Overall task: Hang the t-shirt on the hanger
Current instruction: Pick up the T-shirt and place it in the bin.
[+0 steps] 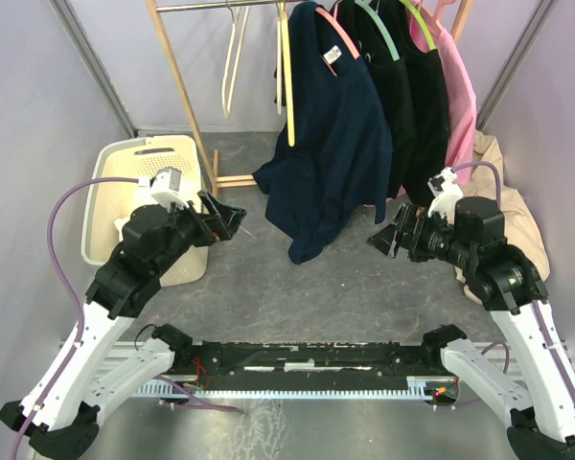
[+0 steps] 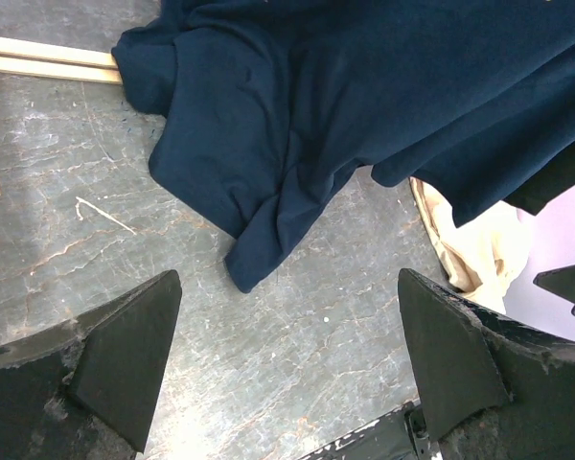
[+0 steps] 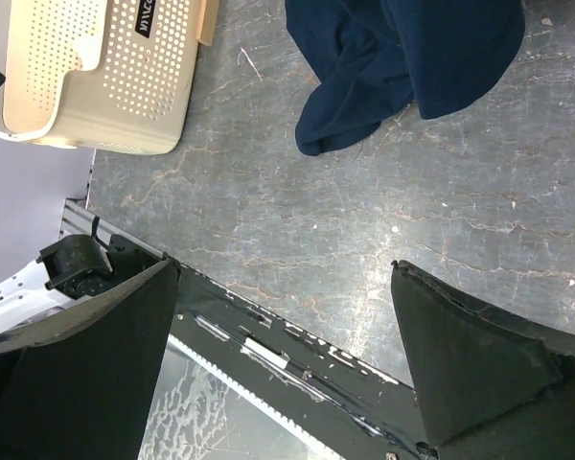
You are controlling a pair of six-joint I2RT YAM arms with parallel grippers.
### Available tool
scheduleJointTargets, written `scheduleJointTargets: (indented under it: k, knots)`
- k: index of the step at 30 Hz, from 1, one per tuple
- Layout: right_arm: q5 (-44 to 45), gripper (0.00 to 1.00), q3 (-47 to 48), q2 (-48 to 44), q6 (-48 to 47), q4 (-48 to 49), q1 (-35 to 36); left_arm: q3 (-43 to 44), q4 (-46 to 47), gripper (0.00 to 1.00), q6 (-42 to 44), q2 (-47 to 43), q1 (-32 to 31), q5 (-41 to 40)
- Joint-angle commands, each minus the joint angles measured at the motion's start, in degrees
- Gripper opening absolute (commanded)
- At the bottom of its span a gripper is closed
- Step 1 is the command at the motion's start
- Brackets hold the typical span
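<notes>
Hanger, one yellow; left tool, right tool, both agape.

Walls: pale lilac, plain.
Worktop: grey, marbled, evenly lit.
Rack: light wood, at the back.
Basket: cream, perforated, far left.

A navy blue shirt hangs from a wooden rack, its hem pooling on the grey surface. Black garments and a pink garment hang beside it. A cream basket sits at left.
</notes>
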Motion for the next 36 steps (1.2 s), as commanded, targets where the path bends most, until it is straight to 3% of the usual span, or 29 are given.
scheduleJointTargets:
  k: [1, 19, 29, 33, 36]
  knots:
    - [0.03, 0.99, 0.16, -0.76, -0.92, 2.94, -0.20, 1.65, 0.49, 0.99, 1.39, -0.19, -0.11, -1.08]
    - [-1.07, 0.99, 1.14, 0.36, -0.97, 2.26, -0.17, 4.21, 0.43, 0.99, 3.11, 1.29, -0.06, -2.79]
    - [-4.32, 0.99, 5.21, 5.53, -0.45, 3.80, -0.21, 14.11, -5.32, 0.99, 9.01, 8.94, 0.43, -19.96]
    - [-5.56, 0.99, 6.45, 7.95, -0.32, 4.25, -0.18, 15.36, -5.63, 0.99, 9.83, 13.26, 5.21, -19.92]
    - [-6.56, 0.99, 6.77, 8.92, -0.39, 4.35, -0.18, 15.72, -6.27, 0.99, 11.12, 15.45, 14.19, -18.39]
